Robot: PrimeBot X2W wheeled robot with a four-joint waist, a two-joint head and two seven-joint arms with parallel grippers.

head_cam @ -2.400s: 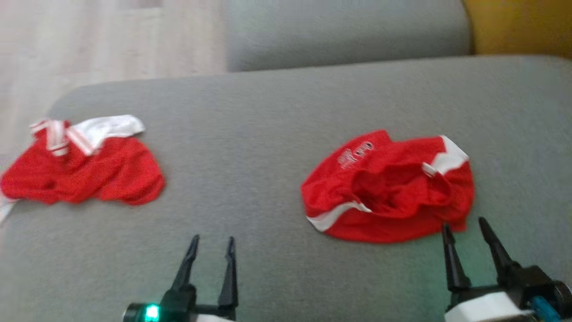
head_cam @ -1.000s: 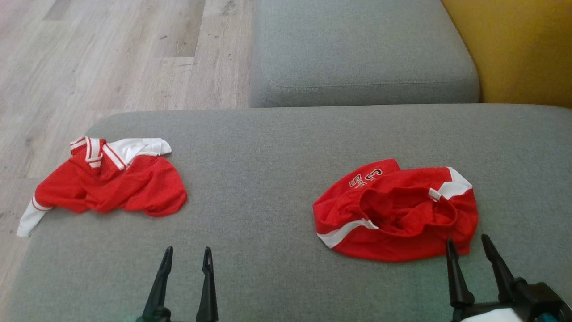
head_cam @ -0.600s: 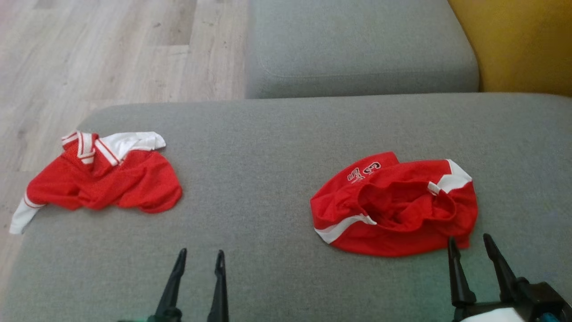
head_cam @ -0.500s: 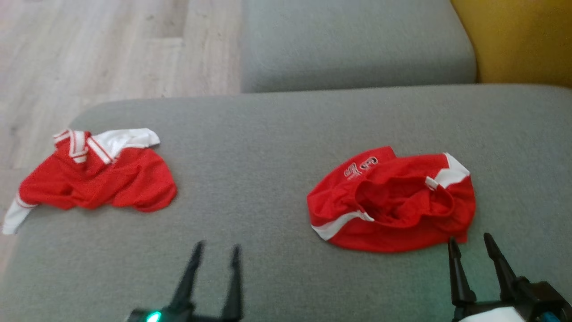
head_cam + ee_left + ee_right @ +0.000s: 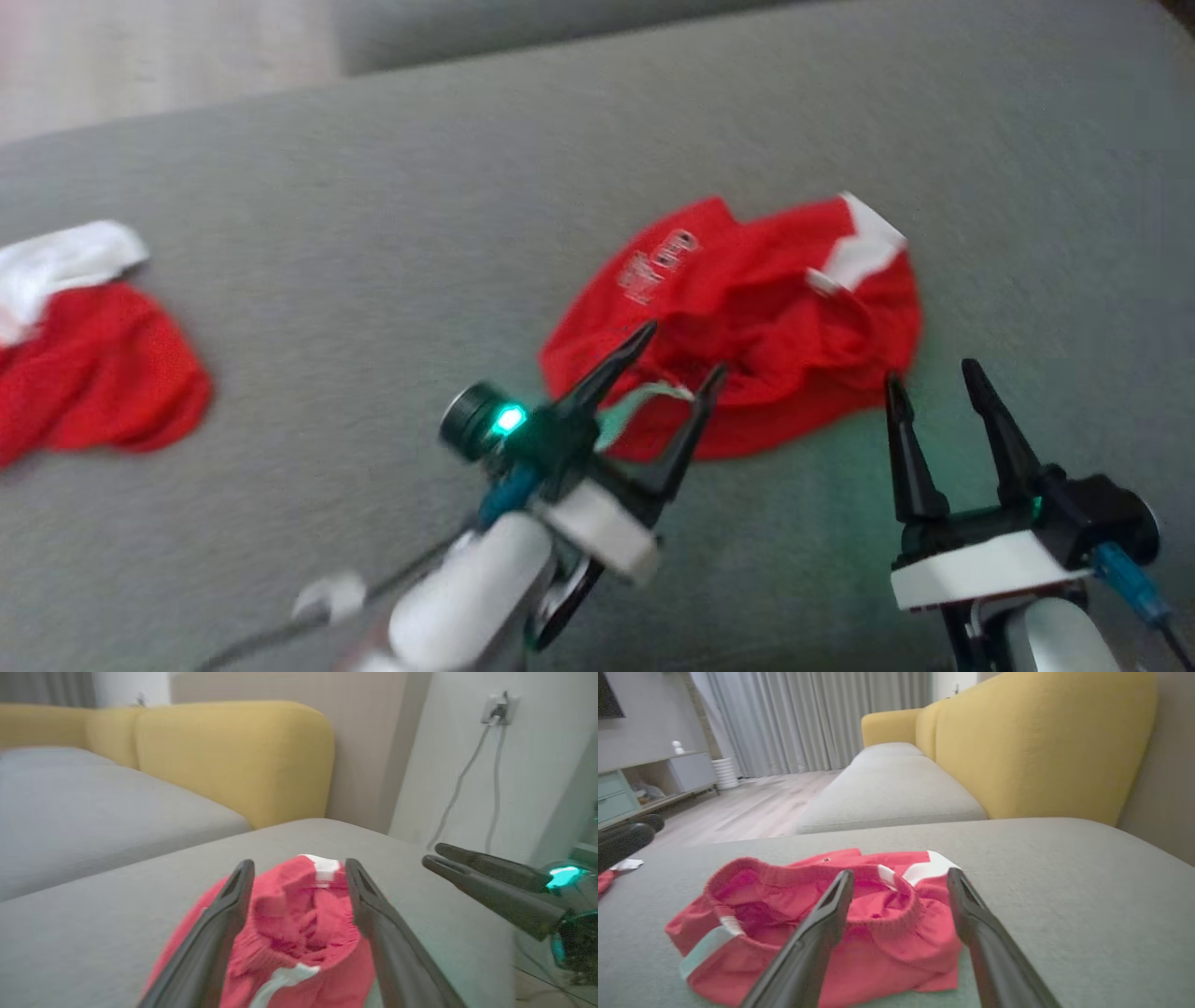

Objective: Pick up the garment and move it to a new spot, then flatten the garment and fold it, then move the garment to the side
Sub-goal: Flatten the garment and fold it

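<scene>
Grey cushion (image 5: 373, 233): red shorts (image 5: 766, 299) under left tool (image 5: 683, 347), jaws apart; right tool (image 5: 931, 371) just beside, likewise apart.

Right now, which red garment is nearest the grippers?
The red shorts with white lettering, by the left gripper and right gripper; the other garment lies far left.

Red shorts (image 5: 747, 299) with white trim, crumpled in a heap, on the grey sofa cushion (image 5: 373, 215)
</scene>
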